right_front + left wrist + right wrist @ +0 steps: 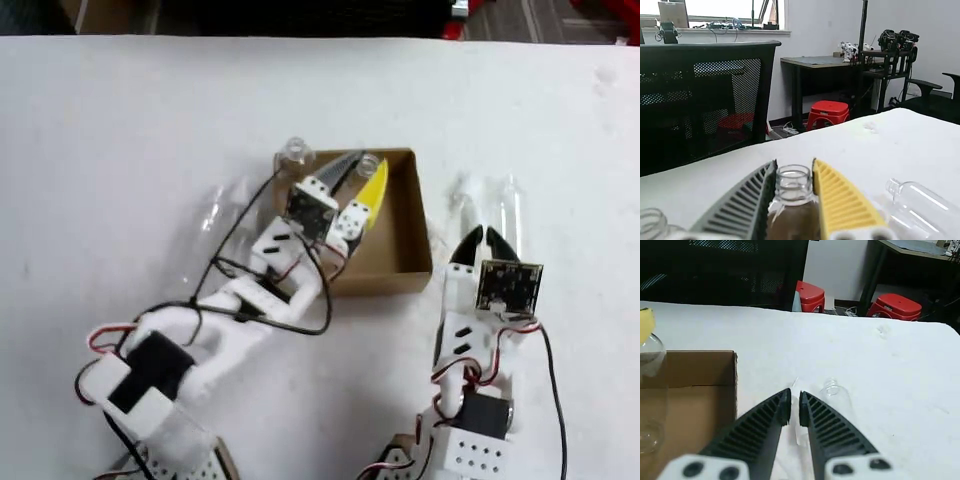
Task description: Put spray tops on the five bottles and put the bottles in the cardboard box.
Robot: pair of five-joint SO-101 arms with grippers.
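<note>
The clear, empty plastic bottle [792,181] stands inside the open brown cardboard box [421,212], its neck clamped between the grey and yellow ribbed fingers [837,200] of the left gripper [793,166]. It looks light and thin-walled, likely to dent if squeezed at the body and smooth enough to slip. The stiff threaded neck, bare of any top, is therefore the sound place to hold it. I count five such bottles, though their outlines are faint. Besides the held one, a second bottle [295,150] is upright just inside the box's far corner. A third bottle [215,212] lies on the white table [150,110] beside the left arm. Two more bottles [463,200] [508,205] lie just beyond the right gripper [483,238], whose black fingers are all but together on nothing. There is one box.
</note>
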